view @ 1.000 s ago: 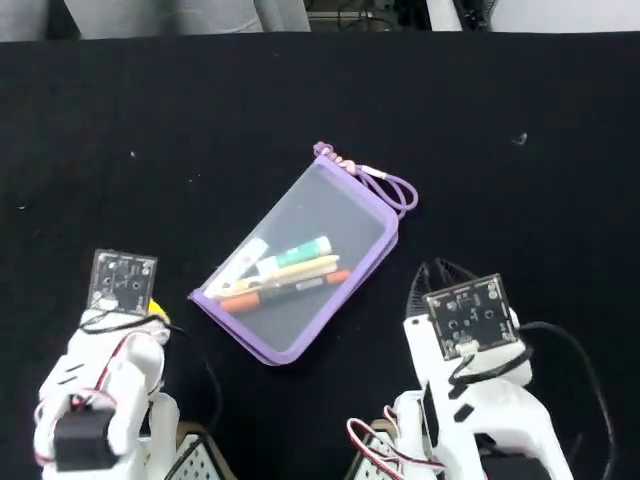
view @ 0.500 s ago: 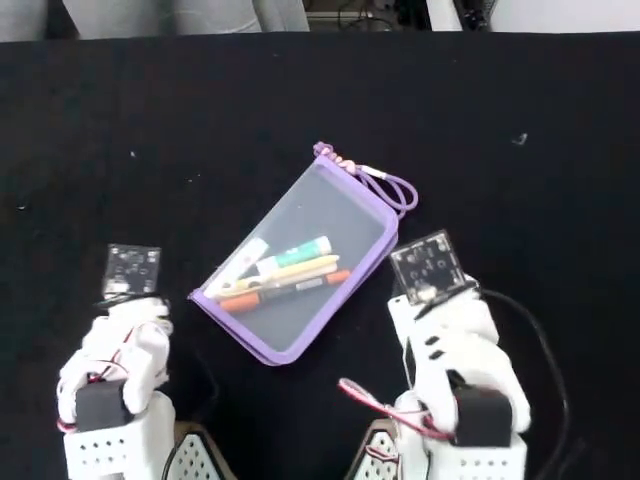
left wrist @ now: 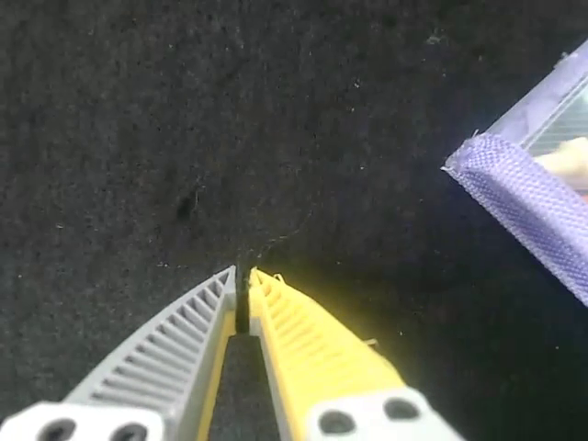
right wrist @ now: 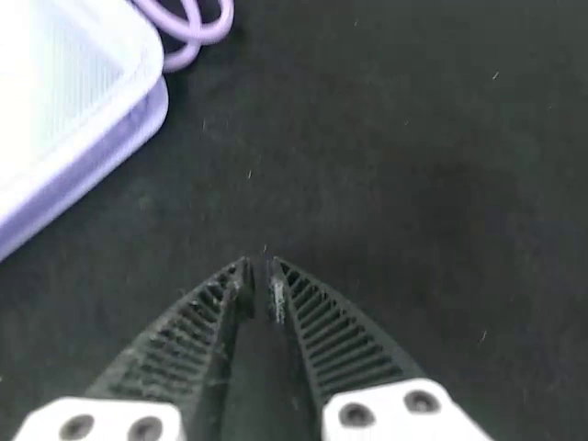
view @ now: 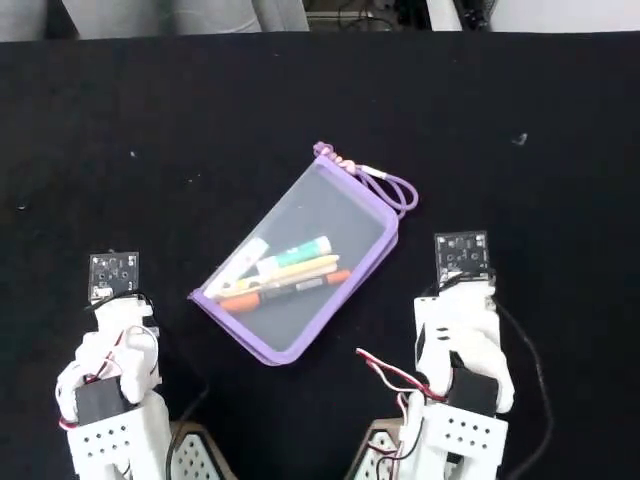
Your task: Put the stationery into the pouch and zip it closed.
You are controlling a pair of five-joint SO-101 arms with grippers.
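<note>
Both sets of jaws sit pinched together and empty beside the purple pouch on the desk because, we judge, its pens are already zipped inside.

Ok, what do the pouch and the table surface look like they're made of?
Pouch: the front looks like soft, slightly frosted clear plastic, since the pens show through it. Its purple edging looks like woven fabric, with the weave visible in the left wrist view. Table: seemingly covered in matte black cloth or felt, with lint specks and no shine.
</note>
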